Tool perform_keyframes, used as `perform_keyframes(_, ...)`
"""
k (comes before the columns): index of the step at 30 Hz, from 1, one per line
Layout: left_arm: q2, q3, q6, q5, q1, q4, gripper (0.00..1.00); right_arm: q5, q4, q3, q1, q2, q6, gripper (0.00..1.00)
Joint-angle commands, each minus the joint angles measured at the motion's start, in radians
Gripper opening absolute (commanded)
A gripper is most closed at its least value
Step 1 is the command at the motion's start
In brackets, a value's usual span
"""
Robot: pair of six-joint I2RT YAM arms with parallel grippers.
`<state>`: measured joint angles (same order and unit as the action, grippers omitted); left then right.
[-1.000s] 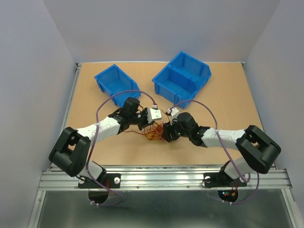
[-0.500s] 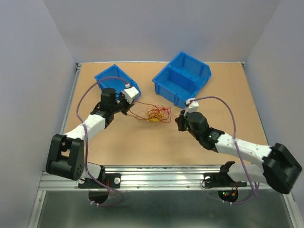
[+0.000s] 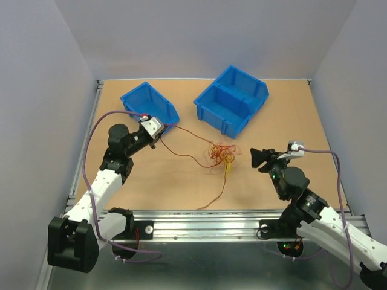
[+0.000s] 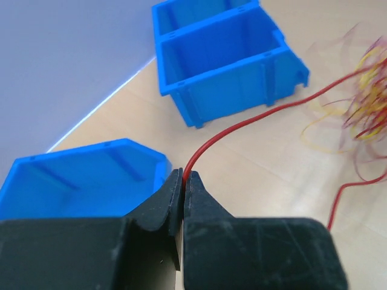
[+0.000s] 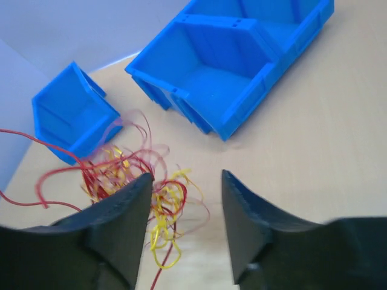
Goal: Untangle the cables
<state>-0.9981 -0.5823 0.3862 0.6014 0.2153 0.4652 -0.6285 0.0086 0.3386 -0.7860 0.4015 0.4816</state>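
The cables (image 3: pixel 221 154) form a small red, orange and yellow tangle at the table's middle. One red cable (image 3: pixel 181 140) runs from the tangle to my left gripper (image 3: pixel 158 134), which is shut on it next to the small blue bin. In the left wrist view the jaws pinch the red cable (image 4: pixel 217 138) at their tips (image 4: pixel 184 176). A second red strand (image 3: pixel 214 196) trails toward the front edge. My right gripper (image 3: pixel 253 158) is open and empty, right of the tangle. In the right wrist view the tangle (image 5: pixel 127 175) lies ahead of the left finger.
A small blue bin (image 3: pixel 149 105) stands at the back left, just behind my left gripper. A larger two-compartment blue bin (image 3: pixel 232 99) stands at the back centre. Grey walls enclose the table on three sides. A metal rail (image 3: pixel 205 225) runs along the front edge.
Both arms have pulled apart from the table's middle. My left gripper drew the red cable out toward the small bin. The tangle shifted right and a strand trailed out toward the front.
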Motion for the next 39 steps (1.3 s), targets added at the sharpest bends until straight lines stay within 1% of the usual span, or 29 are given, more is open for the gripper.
perform_keyframes(1,0.016,0.015,0.071,0.233,-0.001,0.023,0.00,0.203,0.040,-0.026,0.004,0.037,-0.069,0.64)
perform_keyframes(2,0.007,0.013,0.086,0.288,0.010,0.009,0.00,0.252,0.065,-0.027,0.004,0.093,-0.101,0.68)
perform_keyframes(3,0.000,0.006,0.129,0.310,0.016,-0.028,0.00,0.332,0.112,-0.024,0.002,0.121,-0.113,0.71)
perform_keyframes(5,-0.014,-0.010,0.160,0.330,0.038,-0.066,0.00,0.394,0.157,-0.018,0.004,0.193,-0.149,0.75)
perform_keyframes(6,-0.019,-0.013,0.167,0.334,0.042,-0.082,0.00,0.453,0.209,-0.012,0.004,0.274,-0.162,0.77)
perform_keyframes(9,-0.025,-0.017,0.191,0.342,0.059,-0.099,0.00,0.576,0.315,0.000,0.004,0.416,-0.244,0.79)
perform_keyframes(10,-0.027,-0.017,0.192,0.340,0.062,-0.102,0.00,0.670,0.396,0.019,0.002,0.509,-0.265,0.79)
perform_keyframes(12,-0.024,-0.022,0.191,0.345,0.068,-0.109,0.00,0.728,0.477,0.039,0.004,0.612,-0.308,0.79)
perform_keyframes(13,-0.022,-0.028,0.183,0.348,0.070,-0.112,0.00,0.730,0.554,0.069,0.004,0.705,-0.313,0.79)
perform_keyframes(15,-0.019,-0.037,0.180,0.353,0.070,-0.131,0.00,0.704,0.600,0.108,0.004,0.782,-0.317,0.79)
perform_keyframes(18,0.004,-0.051,0.181,0.354,0.072,-0.152,0.00,0.536,0.674,0.168,0.002,0.902,-0.314,0.79)
perform_keyframes(21,0.041,-0.047,0.183,0.353,0.073,-0.160,0.00,0.489,0.705,0.186,-0.001,0.956,-0.316,0.78)
perform_keyframes(23,0.067,-0.048,0.180,0.347,0.073,-0.166,0.00,0.471,0.705,0.188,-0.004,0.952,-0.310,0.77)
perform_keyframes(25,0.079,-0.057,0.163,0.339,0.075,-0.172,0.00,0.469,0.693,0.174,-0.006,0.918,-0.302,0.77)
perform_keyframes(26,0.082,-0.071,0.163,0.339,0.075,-0.192,0.00,0.487,0.680,0.166,-0.007,0.872,-0.295,0.77)
perform_keyframes(27,0.081,-0.071,0.163,0.337,0.075,-0.192,0.00,0.487,0.680,0.157,-0.007,0.872,-0.288,0.77)
perform_keyframes(28,0.079,-0.079,0.161,0.339,0.075,-0.207,0.00,0.500,0.650,0.152,-0.007,0.812,-0.276,0.76)
perform_keyframes(29,0.079,-0.079,0.163,0.345,0.075,-0.211,0.00,0.512,0.634,0.155,-0.007,0.788,-0.276,0.76)
perform_keyframes(30,0.076,-0.079,0.161,0.350,0.075,-0.211,0.00,0.553,0.625,0.154,-0.007,0.765,-0.287,0.76)
perform_keyframes(32,0.072,-0.079,0.160,0.354,0.075,-0.212,0.00,0.579,0.625,0.169,-0.009,0.737,-0.310,0.76)
perform_keyframes(34,0.067,-0.083,0.158,0.354,0.076,-0.217,0.00,0.619,0.622,0.194,-0.009,0.750,-0.365,0.76)
perform_keyframes(35,0.064,-0.086,0.158,0.354,0.078,-0.221,0.00,0.622,0.622,0.220,-0.007,0.790,-0.385,0.77)
perform_keyframes(36,0.064,-0.091,0.163,0.354,0.078,-0.236,0.00,0.656,0.622,0.237,-0.009,0.812,-0.435,0.77)
perform_keyframes(38,0.065,-0.103,0.166,0.353,0.078,-0.250,0.00,0.731,0.628,0.266,-0.009,0.868,-0.472,0.77)
perform_keyframes(39,0.065,-0.108,0.164,0.347,0.076,-0.258,0.00,0.754,0.634,0.292,-0.009,0.923,-0.536,0.77)
